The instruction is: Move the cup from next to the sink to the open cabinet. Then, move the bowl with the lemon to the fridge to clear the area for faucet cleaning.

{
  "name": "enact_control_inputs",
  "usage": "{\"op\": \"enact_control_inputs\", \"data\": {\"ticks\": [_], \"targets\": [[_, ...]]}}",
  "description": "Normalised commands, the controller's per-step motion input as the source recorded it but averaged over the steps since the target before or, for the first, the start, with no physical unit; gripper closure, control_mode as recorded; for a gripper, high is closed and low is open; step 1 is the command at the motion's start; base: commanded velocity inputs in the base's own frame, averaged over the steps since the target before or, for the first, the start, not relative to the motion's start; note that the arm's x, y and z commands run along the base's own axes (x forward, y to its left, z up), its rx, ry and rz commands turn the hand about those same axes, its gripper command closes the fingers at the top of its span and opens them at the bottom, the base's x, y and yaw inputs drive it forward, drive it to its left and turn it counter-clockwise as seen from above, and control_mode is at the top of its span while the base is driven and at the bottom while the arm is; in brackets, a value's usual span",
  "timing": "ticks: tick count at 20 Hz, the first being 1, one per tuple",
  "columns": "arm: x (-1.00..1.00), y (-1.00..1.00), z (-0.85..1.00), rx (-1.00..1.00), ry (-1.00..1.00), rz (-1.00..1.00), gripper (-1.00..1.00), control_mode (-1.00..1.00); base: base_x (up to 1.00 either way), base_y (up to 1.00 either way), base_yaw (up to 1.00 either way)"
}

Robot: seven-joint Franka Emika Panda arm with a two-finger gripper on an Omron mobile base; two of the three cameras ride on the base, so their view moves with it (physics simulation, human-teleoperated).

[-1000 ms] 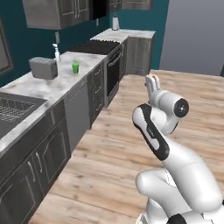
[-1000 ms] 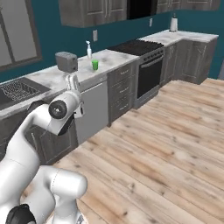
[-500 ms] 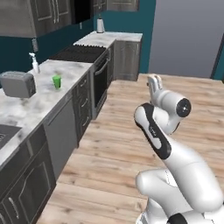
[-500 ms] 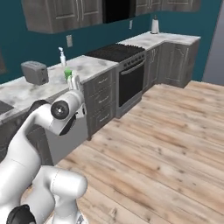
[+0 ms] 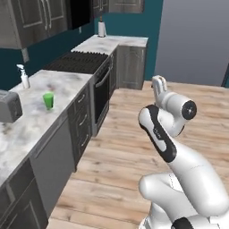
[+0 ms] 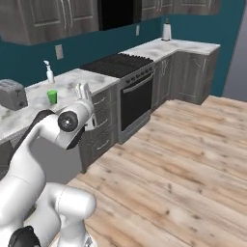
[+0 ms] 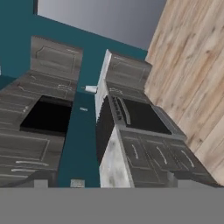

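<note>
On the marble desk (image 5: 67,85) I see, from left to right, a grey boxy toaster (image 5: 9,106), a white spray bottle (image 5: 24,78) at the back edge, and the small bright green tapered cup (image 5: 48,100) standing upright nearer the front edge, left of the black stove (image 5: 80,62). My hand (image 5: 159,85) is raised over the wooden floor, well apart from the cup; I cannot tell its spread. I judge I should square the base to the desk, then reach in low.

Marble counter (image 5: 31,120), wood-plank floor (image 5: 120,170), glossy cup (image 5: 48,100)
</note>
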Motion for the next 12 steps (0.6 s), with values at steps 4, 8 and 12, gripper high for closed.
{"op": "enact_control_inputs", "data": {"ticks": [4, 8, 12], "targets": [[0.0, 0.0, 0.0, 0.0, 0.0, 0.0, -1.0, 1.0, 1.0, 0.0, 0.01], [0.0, 0.0, 0.0, 0.0, 0.0, 0.0, -1.0, 1.0, 1.0, -0.08, 0.35], [0.0, 0.0, 0.0, 0.0, 0.0, 0.0, -1.0, 1.0, 0.79, -0.1, 0.69]]}}
